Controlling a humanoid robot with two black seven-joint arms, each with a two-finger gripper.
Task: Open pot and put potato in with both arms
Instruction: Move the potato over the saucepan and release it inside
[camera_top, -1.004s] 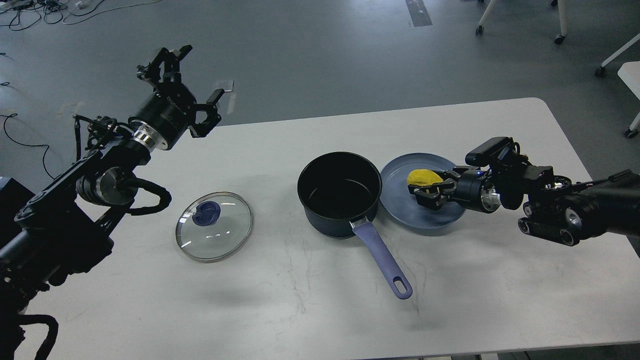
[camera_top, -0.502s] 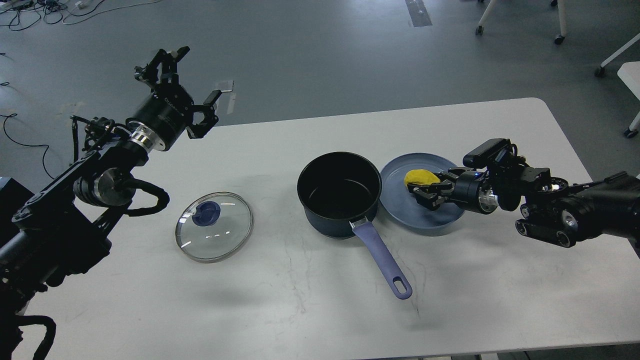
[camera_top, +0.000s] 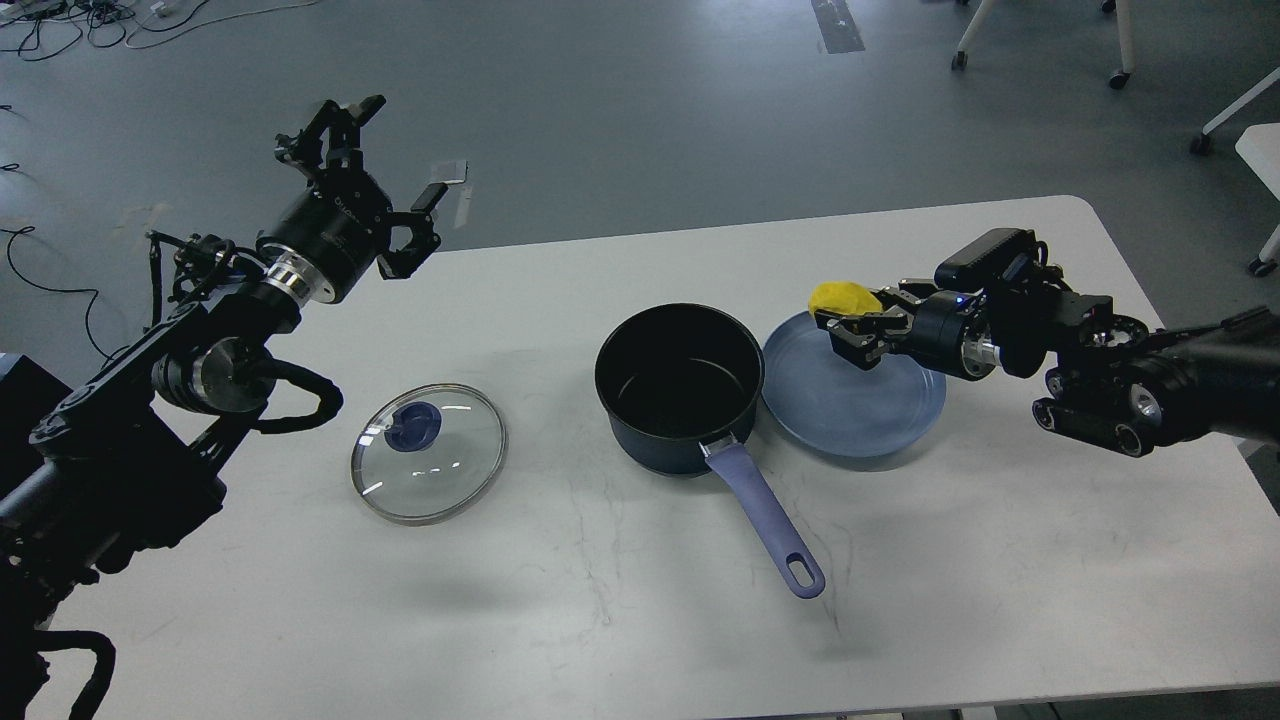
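The dark pot (camera_top: 680, 390) stands open in the middle of the table, its purple handle (camera_top: 765, 520) pointing toward me. Its glass lid (camera_top: 428, 466) with a blue knob lies flat on the table to the left. My right gripper (camera_top: 845, 322) is shut on the yellow potato (camera_top: 842, 298) and holds it above the far left edge of the blue plate (camera_top: 870, 405), right of the pot. My left gripper (camera_top: 385, 170) is open and empty, raised high above the table's far left edge.
The white table (camera_top: 640, 600) has free surface in front of the pot and lid. Chair and table legs with wheels (camera_top: 1120, 75) stand on the grey floor at the far right. Cables (camera_top: 60, 25) lie on the floor at the far left.
My right gripper has lifted the potato off the plate and moved it up and slightly back. The left arm has barely shifted.
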